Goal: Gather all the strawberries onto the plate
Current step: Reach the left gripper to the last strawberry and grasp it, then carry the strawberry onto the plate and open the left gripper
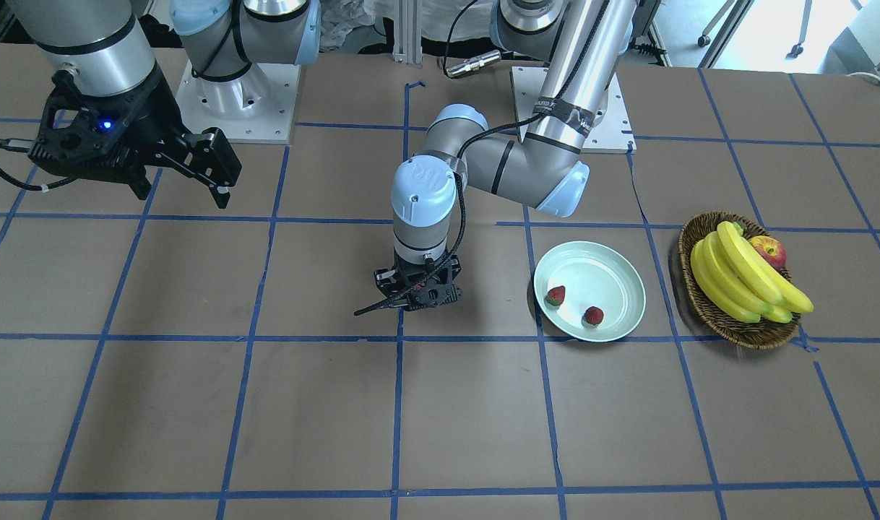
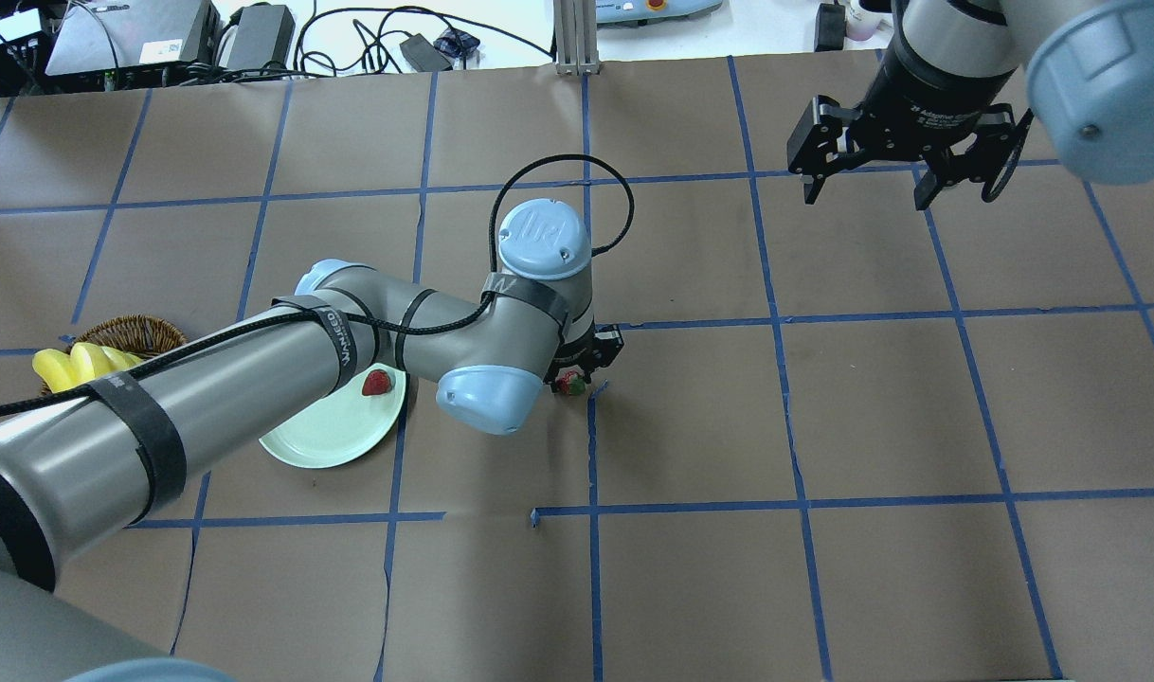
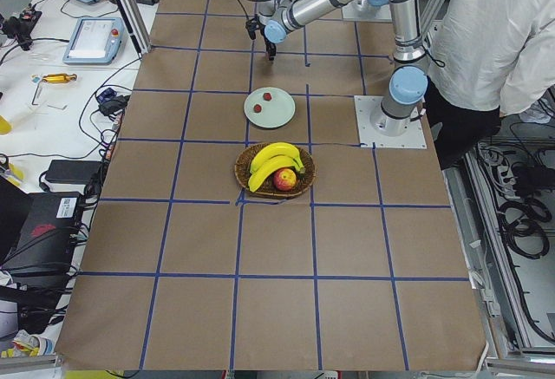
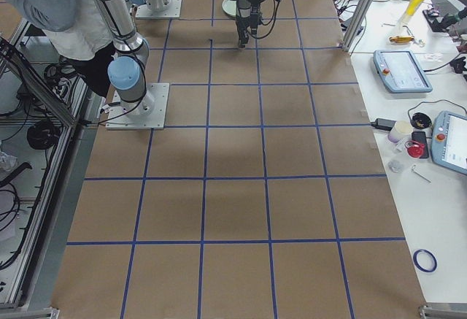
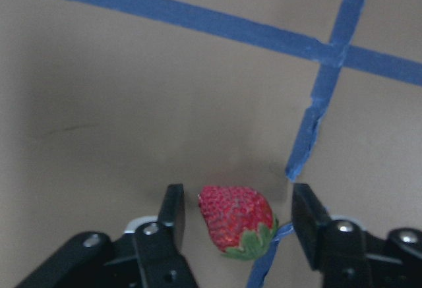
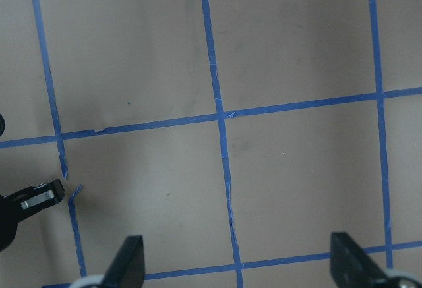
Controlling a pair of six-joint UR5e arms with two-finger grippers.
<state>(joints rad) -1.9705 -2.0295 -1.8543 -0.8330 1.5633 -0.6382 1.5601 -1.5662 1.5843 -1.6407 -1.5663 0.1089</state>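
Brown paper covers the table (image 1: 194, 404), which is marked into squares by blue tape. The left arm (image 2: 255, 369) reaches across from the robot's left to the middle of the table. The left gripper (image 5: 236, 196) points straight down there, its black fingers (image 5: 173, 203) spread apart and low over the paper. The right gripper (image 2: 866, 189) hangs high over the far right part of the table, also spread wide and carrying nothing.

A wicker basket (image 1: 707, 310) stands on the robot's left side, holding a bunch of bananas (image 1: 743, 278) and an apple (image 1: 769, 251). Just beside it, towards the middle, is the pale mint plate (image 1: 606, 278).

Two strawberries lie in the plate, one (image 1: 555, 295) by the rim nearest the left gripper, the other (image 1: 593, 315) a little apart from it. The third strawberry (image 5: 234, 217) lies on the paper between the left gripper's fingers, with a gap showing on each side. Its green cap touches a tape line.
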